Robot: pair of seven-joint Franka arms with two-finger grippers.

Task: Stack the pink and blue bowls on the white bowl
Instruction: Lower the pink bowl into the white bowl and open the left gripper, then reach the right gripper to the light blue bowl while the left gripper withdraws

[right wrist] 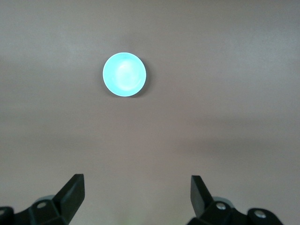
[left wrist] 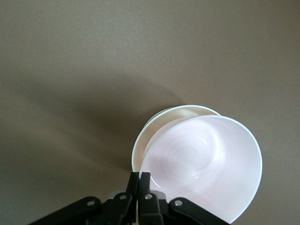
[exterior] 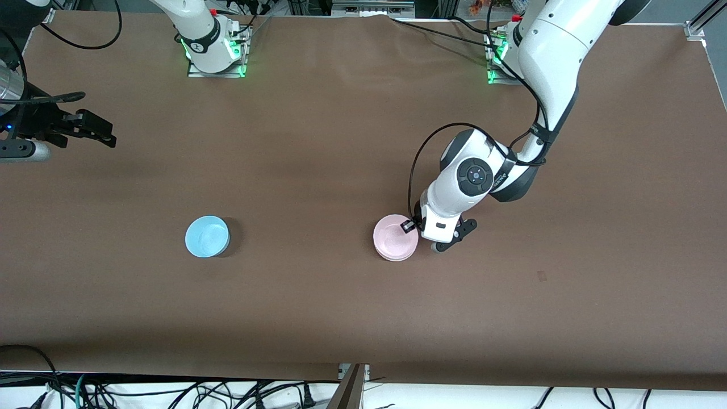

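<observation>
The pale pink plastic bowl [left wrist: 201, 164] I hold hides most of the plain white plastic bowl [left wrist: 161, 122] beneath.

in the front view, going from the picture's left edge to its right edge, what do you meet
right end effector → blue bowl → pink bowl on the white bowl → left end effector

Bare table [exterior: 341, 307] all round the blue bowl [exterior: 207, 236]; left gripper [exterior: 410, 225] crowding the pink bowl [exterior: 394, 237]
</observation>
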